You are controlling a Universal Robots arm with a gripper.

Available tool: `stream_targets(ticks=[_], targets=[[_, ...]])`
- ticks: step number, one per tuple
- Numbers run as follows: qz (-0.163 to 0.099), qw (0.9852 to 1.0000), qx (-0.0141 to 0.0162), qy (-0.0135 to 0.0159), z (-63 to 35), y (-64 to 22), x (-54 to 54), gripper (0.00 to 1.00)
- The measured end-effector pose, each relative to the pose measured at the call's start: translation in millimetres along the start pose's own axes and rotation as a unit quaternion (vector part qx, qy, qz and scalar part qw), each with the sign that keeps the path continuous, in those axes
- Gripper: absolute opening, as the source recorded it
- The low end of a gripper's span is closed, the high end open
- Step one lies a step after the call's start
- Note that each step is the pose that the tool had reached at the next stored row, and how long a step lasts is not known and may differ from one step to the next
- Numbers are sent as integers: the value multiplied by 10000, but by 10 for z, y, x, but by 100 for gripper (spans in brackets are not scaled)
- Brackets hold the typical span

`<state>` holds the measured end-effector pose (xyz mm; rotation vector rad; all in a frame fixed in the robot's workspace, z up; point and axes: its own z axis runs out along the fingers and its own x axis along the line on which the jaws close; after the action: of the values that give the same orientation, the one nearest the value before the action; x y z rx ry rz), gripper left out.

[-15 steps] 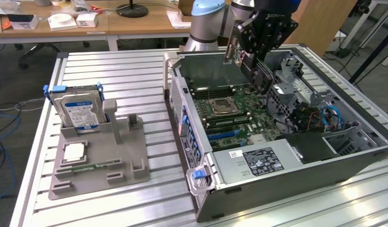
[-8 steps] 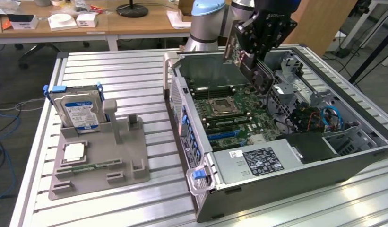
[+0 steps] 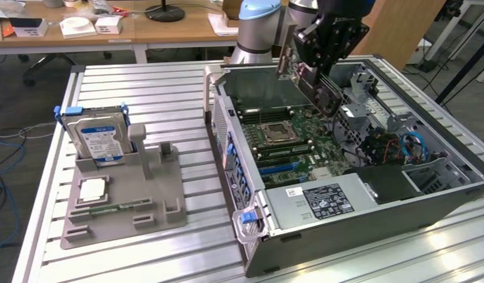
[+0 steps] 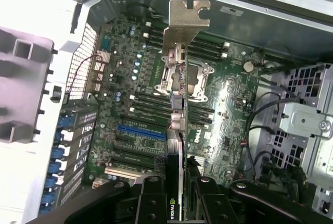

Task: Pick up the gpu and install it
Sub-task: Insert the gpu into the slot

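The gpu [image 3: 326, 94] is a thin dark card that hangs tilted over the open computer case [image 3: 250, 236], above the motherboard [image 3: 293, 141]. My gripper [image 3: 320, 62] is shut on its upper edge. In the wrist view I see the gpu [image 4: 180, 130] edge-on between my two black fingers [image 4: 151, 200], with its silver bracket [image 4: 187, 21] at the far end, over the processor socket [image 4: 182, 75]. The card is clear of the board and sits in no slot. A blue expansion slot [image 4: 140, 130] lies beside the card's line.
At the exterior view's left, a grey holder [image 3: 159, 200] carries a silver hard drive [image 3: 100, 138], a processor chip [image 3: 92, 190] and a green memory stick [image 3: 108, 207]. A power supply [image 3: 320, 200] and a drive cage [image 4: 307, 125] sit inside the case. A slatted aluminium table [image 3: 131, 88] lies under everything.
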<state>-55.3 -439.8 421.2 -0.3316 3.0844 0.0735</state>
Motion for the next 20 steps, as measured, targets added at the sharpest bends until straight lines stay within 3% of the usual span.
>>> stream_targets(ticks=[10,20], targets=[[-381,9993,-17,16,0,0,0,26],[-781,9969,-34,34,0,0,0,26]])
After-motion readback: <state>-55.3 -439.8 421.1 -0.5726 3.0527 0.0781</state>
